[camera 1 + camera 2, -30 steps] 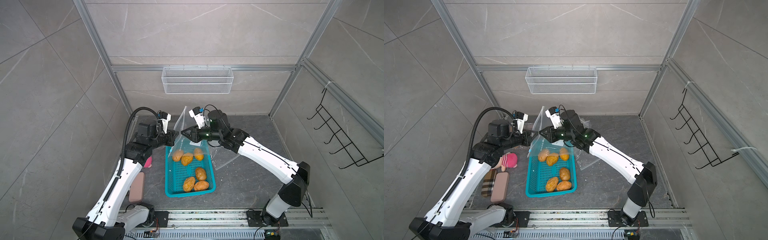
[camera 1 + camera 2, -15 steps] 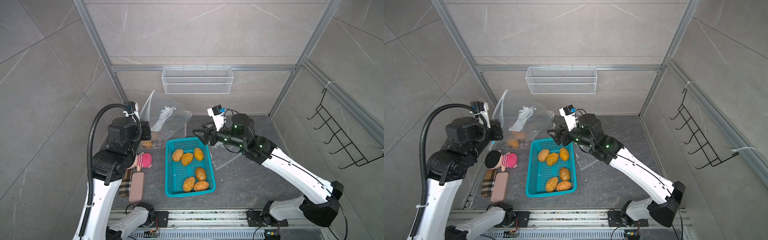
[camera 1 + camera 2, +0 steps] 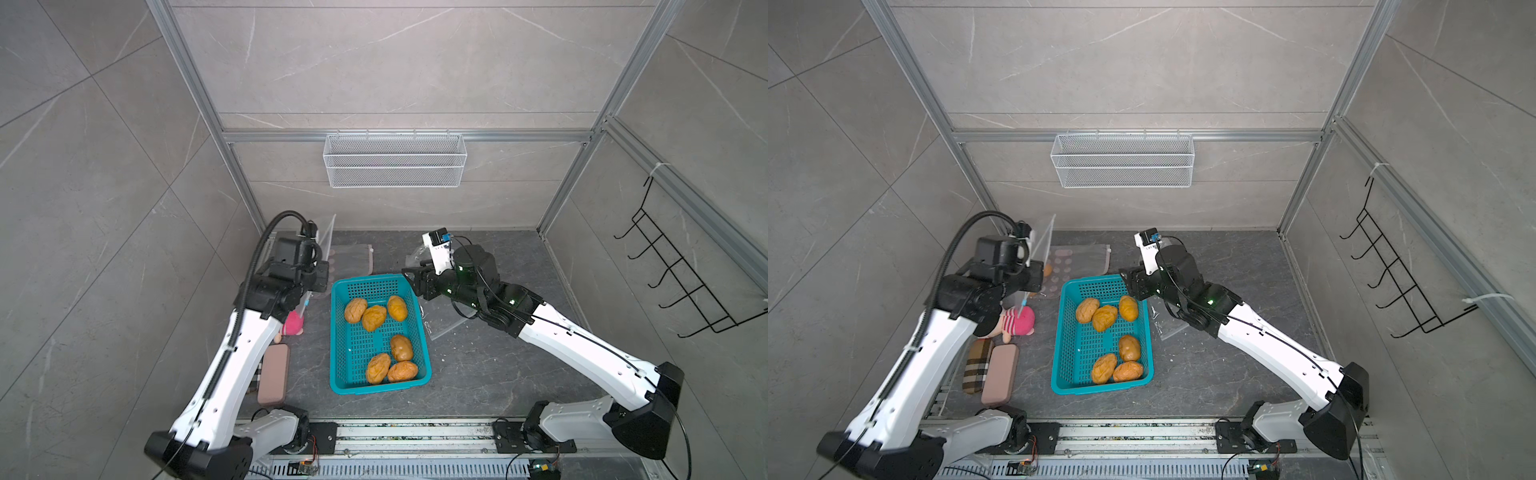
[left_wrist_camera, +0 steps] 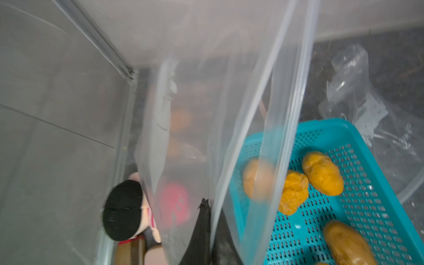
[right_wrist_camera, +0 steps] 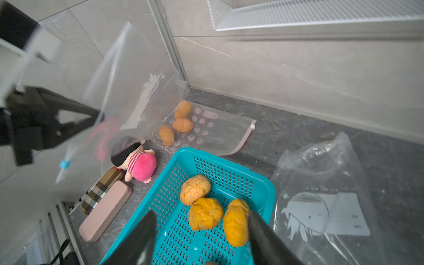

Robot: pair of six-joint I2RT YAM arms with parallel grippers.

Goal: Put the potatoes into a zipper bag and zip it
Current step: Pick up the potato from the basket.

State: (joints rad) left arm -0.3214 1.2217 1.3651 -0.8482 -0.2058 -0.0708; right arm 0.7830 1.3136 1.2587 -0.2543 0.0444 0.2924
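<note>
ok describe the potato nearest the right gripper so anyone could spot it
Find the teal basket between the two arms. At its far end, by the open right gripper, three potatoes huddle. Yours is the end potato on the right arm's side: longer and smoother than the crumpled ones beside it.

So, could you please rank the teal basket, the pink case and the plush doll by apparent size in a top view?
1. teal basket
2. pink case
3. plush doll, though the left arm hides part of it, so its place against the case is unsure.
</note>
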